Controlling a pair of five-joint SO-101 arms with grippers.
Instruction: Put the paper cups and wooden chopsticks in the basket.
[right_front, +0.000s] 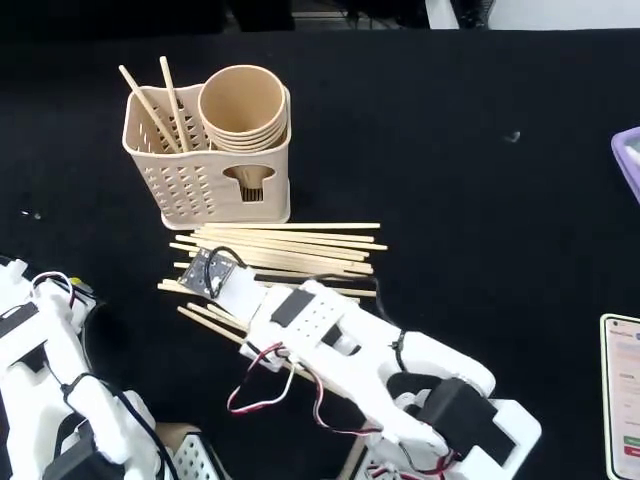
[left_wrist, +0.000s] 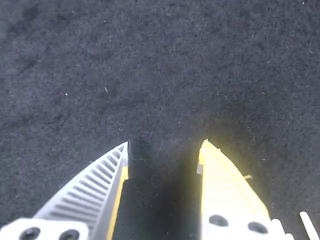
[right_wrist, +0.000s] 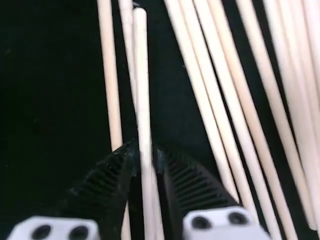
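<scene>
Black cloth covers the desk (right_front: 480, 200), matte and soft. The basket (right_front: 190, 185) holds stacked paper cups (right_front: 243, 105) and two sticks (right_front: 172, 90). The loose wooden chopsticks (right_front: 290, 245) lie just before it. The right tool (right_wrist: 145, 155) is clenched on one chopstick (right_wrist: 141, 75). It's light, stiff and smooth and will likely pivot, so mid-length is the spot to grip. The left tool (left_wrist: 162, 150) hangs released over bare cloth.

A basket (right_front: 205, 170) is set toward the far left of the table (right_front: 450, 200), with a stack of paper cups (right_front: 243, 105) held in its right part and two chopsticks (right_front: 160, 100) leaned upright in its left part. A pile of chopsticks (right_front: 290, 245) is spread on the table just in front of the basket, and the right gripper (right_wrist: 145, 160) is placed on the pile's left end with one chopstick (right_wrist: 142, 100) between its jaws. The left gripper (left_wrist: 162, 150) is positioned over bare table at the near left, and a phone (right_front: 622, 395) is laid at the right edge.
</scene>
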